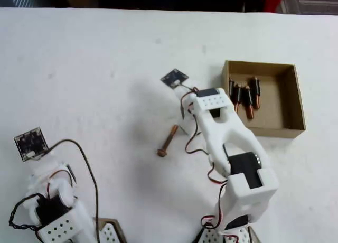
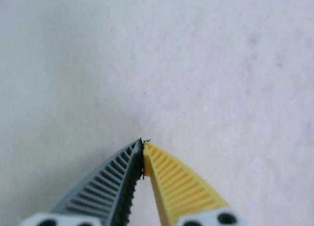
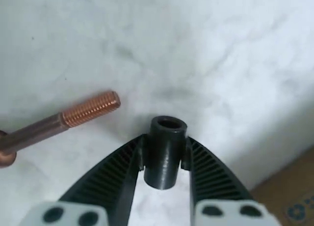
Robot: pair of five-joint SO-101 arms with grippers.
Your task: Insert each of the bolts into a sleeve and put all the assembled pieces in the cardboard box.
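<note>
1. Since the right arm (image 1: 227, 134) is stretched out over the white table (image 1: 95, 68) in the high view, its tool end sits just beside the copper-coloured metal bolt (image 1: 168, 141). The bolt lies flat, head toward 7 o'clock and threaded tip toward 1 o'clock. The open brown cardboard box (image 1: 277, 95) stands at 2 o'clock from the bolt, with several assembled bolt-and-sleeve pieces (image 1: 244, 97) inside. The left arm (image 1: 55, 206) rests at 8 o'clock from the bolt, well apart.
2. In the left wrist view, the left gripper (image 2: 143, 146), with one grey finger and one yellow, has its tips pressed together on nothing, over bare table. It would likely need to part and take the bolt near its head, leaving the thread free.
3. In the right wrist view, the right gripper (image 3: 166, 143) is clamped on the short black tubular sleeve (image 3: 166, 152). The sleeve's bore faces outward, near the bolt's threaded end but apart from it. Bore and bolt sit at an angle, so line them up before pushing. A skewed push would probably nudge the loose bolt aside, and a light, straight feed looks safest.
</note>
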